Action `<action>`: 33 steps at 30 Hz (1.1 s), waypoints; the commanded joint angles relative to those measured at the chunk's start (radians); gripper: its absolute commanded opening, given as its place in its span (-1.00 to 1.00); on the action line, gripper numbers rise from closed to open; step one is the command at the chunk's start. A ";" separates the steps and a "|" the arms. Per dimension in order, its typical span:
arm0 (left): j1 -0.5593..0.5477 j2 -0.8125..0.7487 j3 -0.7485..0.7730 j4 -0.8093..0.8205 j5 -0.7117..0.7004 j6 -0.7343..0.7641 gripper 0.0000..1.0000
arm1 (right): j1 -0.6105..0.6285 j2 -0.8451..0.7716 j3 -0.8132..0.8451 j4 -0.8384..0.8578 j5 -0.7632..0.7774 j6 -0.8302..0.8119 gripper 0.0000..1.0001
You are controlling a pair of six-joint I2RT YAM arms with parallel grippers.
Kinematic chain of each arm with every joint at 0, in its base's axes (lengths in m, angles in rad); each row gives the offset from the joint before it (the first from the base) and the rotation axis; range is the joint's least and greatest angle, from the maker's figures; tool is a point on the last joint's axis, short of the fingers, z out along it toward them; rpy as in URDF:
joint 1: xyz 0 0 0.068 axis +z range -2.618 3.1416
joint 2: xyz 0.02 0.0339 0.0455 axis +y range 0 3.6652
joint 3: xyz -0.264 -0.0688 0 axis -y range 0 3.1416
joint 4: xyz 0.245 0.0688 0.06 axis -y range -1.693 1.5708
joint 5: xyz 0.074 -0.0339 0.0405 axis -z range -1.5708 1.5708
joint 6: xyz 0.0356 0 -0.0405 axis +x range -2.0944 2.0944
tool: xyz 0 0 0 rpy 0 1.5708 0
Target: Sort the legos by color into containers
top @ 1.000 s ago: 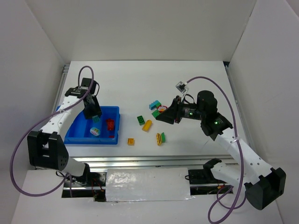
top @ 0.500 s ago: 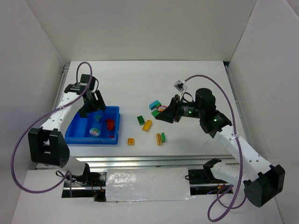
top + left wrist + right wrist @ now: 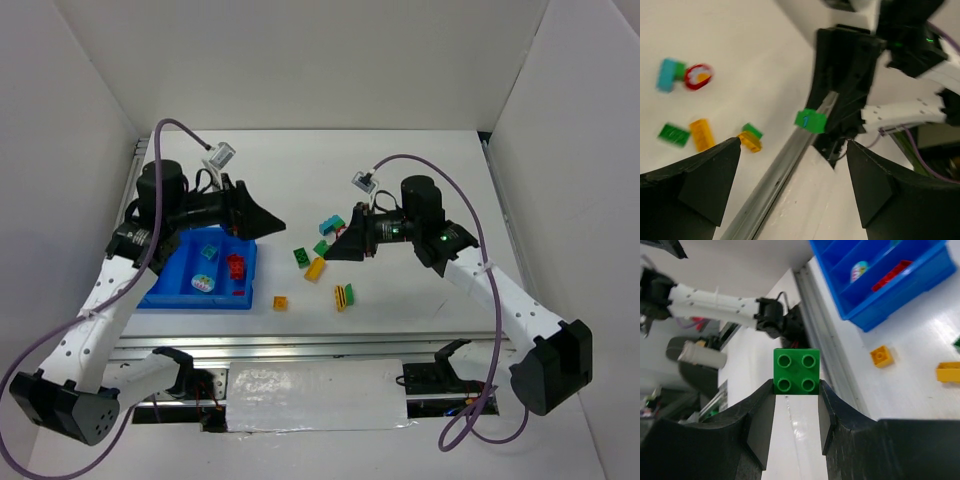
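Right wrist: right end effector (image 3: 796, 386) clamps green brick (image 3: 796, 371), studs toward camera; left end effector (image 3: 792, 145) apart.

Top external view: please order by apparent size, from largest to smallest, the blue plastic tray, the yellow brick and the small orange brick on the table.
1. Bright-blue plastic tray, by far the largest.
2. Yellow oblong brick.
3. Square orange brick.

Top overhead; wrist cams face-to-face.

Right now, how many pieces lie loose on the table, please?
6: teal brick rearmost, red round piece beside it, green brick, yellow brick beside it, orange brick by the tray, yellow-green stack to its right. Others may be hidden.
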 commanded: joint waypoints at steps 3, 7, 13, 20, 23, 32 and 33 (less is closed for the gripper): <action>-0.053 0.047 -0.069 0.301 0.339 -0.120 0.99 | 0.019 -0.003 0.071 0.051 -0.194 -0.004 -1.00; -0.105 0.074 -0.047 0.299 0.349 -0.132 0.96 | 0.023 -0.017 0.041 0.122 -0.214 0.025 -1.00; -0.179 0.108 -0.024 0.325 0.373 -0.157 0.84 | 0.028 -0.038 0.018 0.233 -0.228 0.099 -1.00; -0.233 0.127 -0.001 0.267 0.357 -0.120 0.74 | 0.028 -0.044 0.015 0.253 -0.223 0.117 -1.00; -0.248 0.128 -0.001 0.270 0.342 -0.122 0.68 | 0.037 -0.044 0.014 0.255 -0.228 0.123 -1.00; -0.256 0.130 0.008 0.295 0.337 -0.134 -0.04 | 0.063 -0.038 0.011 0.226 -0.203 0.105 -1.00; -0.257 0.130 0.011 0.298 0.334 -0.136 -0.16 | 0.066 -0.038 0.014 0.221 -0.202 0.100 -1.00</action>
